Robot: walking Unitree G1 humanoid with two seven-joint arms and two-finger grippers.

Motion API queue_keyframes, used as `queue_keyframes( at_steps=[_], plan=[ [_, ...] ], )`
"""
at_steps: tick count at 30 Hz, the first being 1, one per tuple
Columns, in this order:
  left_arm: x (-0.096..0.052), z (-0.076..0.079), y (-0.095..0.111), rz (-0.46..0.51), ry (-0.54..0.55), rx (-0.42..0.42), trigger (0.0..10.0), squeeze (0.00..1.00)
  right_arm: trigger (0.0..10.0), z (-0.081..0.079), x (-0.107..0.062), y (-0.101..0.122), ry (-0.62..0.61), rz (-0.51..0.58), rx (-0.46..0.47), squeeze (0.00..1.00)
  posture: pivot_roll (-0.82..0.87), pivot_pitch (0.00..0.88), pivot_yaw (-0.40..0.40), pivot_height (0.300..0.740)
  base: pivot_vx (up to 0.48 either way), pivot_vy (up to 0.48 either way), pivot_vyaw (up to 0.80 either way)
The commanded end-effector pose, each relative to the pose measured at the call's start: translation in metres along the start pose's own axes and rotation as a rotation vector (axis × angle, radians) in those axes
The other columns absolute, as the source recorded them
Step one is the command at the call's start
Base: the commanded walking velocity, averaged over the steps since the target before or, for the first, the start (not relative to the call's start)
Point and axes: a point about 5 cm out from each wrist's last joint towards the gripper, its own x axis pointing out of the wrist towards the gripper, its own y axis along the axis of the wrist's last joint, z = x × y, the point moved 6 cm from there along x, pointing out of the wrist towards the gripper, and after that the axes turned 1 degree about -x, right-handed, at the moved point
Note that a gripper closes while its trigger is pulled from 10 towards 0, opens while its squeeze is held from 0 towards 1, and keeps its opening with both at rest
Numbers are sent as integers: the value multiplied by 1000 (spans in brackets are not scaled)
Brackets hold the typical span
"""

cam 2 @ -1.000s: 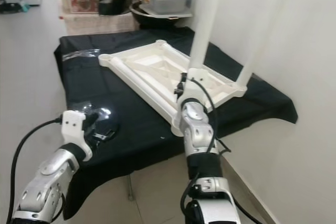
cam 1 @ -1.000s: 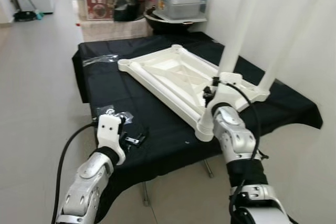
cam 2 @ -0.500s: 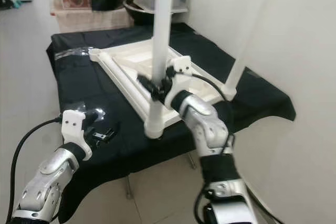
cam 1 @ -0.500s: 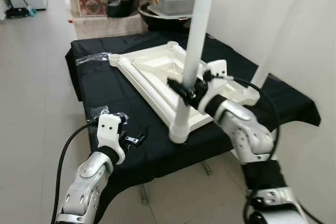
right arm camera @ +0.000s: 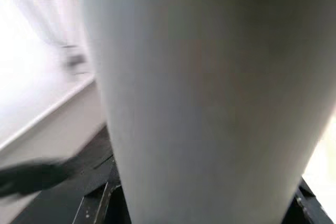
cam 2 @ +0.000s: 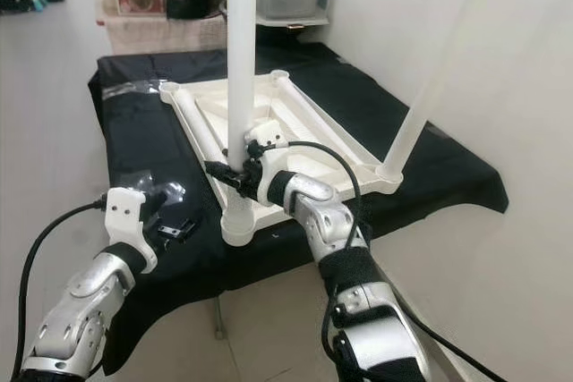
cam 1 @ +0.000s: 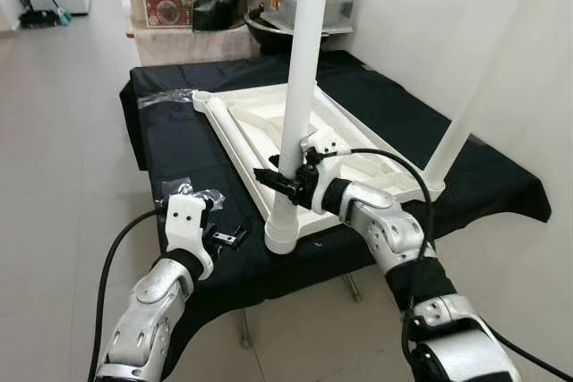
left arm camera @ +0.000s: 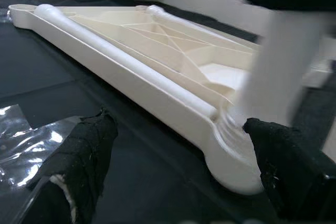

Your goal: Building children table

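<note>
White table leg (cam 1: 300,69) stands clamped between the right gripper (cam 1: 285,182) jaws.

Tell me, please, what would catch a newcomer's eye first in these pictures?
First, the tall white leg standing upright in the near corner of the upside-down white tabletop, with the right claw closed around it low down. A second leg rises at a slant from the corner nearer the wall. All of it rests on a black cloth, where the left claw hovers open beside clear plastic wrap.
</note>
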Motion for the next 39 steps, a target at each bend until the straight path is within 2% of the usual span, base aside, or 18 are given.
queue_keyframes(
  at_steps=[1, 2, 3, 5, 6, 8, 9, 12, 14, 16, 17, 20, 21, 24, 29, 37, 38, 39],
  plan=[
    [-2, -2, -1, -3, 6, 12, 10000, 0, 0, 75, -26, -28, -456, -128, 66, 0, 2, 0, -107, 740, 0, 0, 0],
    [-2, -2, -1, -3, 6, 12, 10000, 0, 0, 75, -26, -28, -456, -128, 66, 0, 2, 0, -107, 740, 0, 0, 0],
    [-2, -2, -2, -5, 6, 12, 10000, 0, 0, 100, -43, -38, -650, -155, 101, 0, 2, 0, -107, 740, 0, 0, 0],
    [-2, -2, -2, -5, 6, 12, 10000, 0, 0, 100, -43, -38, -650, -155, 101, 0, 2, 0, -107, 740, 0, 0, 0],
    [-1, -2, -3, -6, 5, 11, 10000, 0, 0, 112, -59, -45, -803, -171, 123, 0, 2, 0, -105, 740, 0, 0, 0],
    [-1, -1, -3, -8, 3, 11, 10000, 0, 0, 103, -62, -49, -848, -164, 133, 0, -2, 0, -96, 740, 0, 0, 0],
    [-1, -1, -4, -10, 2, 11, 10000, 0, 10000, 83, -54, -51, -794, -158, 151, 0, 2, 0, -97, 740, 0, 0, 0],
    [-1, -1, -4, -12, 1, 12, 10000, 0, 10000, 64, -45, -49, -723, -140, 170, 0, 2, 0, -97, 740, 0, 0, 0],
    [-2, -1, -4, -13, 1, 13, 10000, 0, 10000, 30, -26, -37, -538, -63, 194, 0, 4, 0, -97, 740, 0, 0, 0],
    [-2, -1, -4, -13, 1, 13, 10000, 0, 10000, 24, -23, -27, -480, -14, 180, 75, 2, 0, -99, 740, 0, 0, 0],
    [-2, -1, -4, -13, 1, 12, 10000, 0, 10000, 21, -20, -17, -428, 22, 153, 1000, 2, 0, -99, 740, 0, 0, 0],
    [-2, -1, -4, -12, 2, 12, 10000, 0, 10000, 21, -18, -11, -403, 40, 133, 1000, 2, 0, -99, 740, 0, 0, 0],
    [-2, -1, -4, -11, 3, 11, 10000, 0, 10000, 20, -16, 0, -348, 62, 99, 0, 2, 0, -104, 740, 0, 0, 0],
    [-1, -1, -4, -9, 5, 9, 10000, 0, 10000, 15, -14, 12, -248, 96, 100, 0, 0, 0, -105, 740, 0, 0, 0],
    [0, -1, -4, -6, 6, 6, 10000, 0, 10000, -17, -30, 44, 174, 195, 2, 0, -4, 0, -106, 740, 0, 0, 0],
    [2, -1, -3, -2, 5, 7, 10000, 0, 9882, -41, -26, 13, 383, 92, -89, 0, 12, 0, -120, 740, 0, 0, 0],
    [1, 0, -3, -1, 6, 7, 10000, 0, 8745, -44, -23, 9, 387, 79, -89, 0, 12, 0, -120, 740, 0, 0, 0],
    [1, 0, -3, 0, 7, 7, 10000, 0, 5765, -45, -19, 8, 385, 78, -87, 0, 19, 0, -125, 740, 0, 0, 0]
  ],
)
